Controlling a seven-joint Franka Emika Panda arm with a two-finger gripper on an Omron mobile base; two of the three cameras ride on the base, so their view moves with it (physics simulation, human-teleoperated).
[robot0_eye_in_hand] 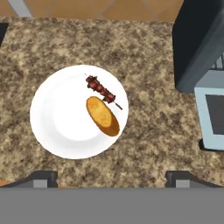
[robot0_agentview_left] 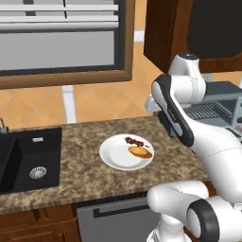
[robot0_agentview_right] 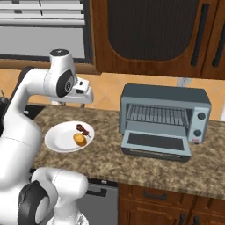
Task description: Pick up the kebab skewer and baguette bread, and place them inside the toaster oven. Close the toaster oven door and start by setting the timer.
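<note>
A white plate on the granite counter carries the kebab skewer, a thin stick of dark red chunks, and right beside it the golden baguette bread. My gripper hangs above the plate's near edge, open and holding nothing, well clear of the food. The base views show the same plate with the skewer and the loaf under my hand. To the right stands the blue-grey toaster oven, its wire rack showing. The toaster oven door lies folded down flat in front.
A black sink is set into the counter left of the plate. A window is on the wall behind, dark wood cabinets hang above the oven, and the oven knobs sit on its right side. Bare granite separates plate and oven.
</note>
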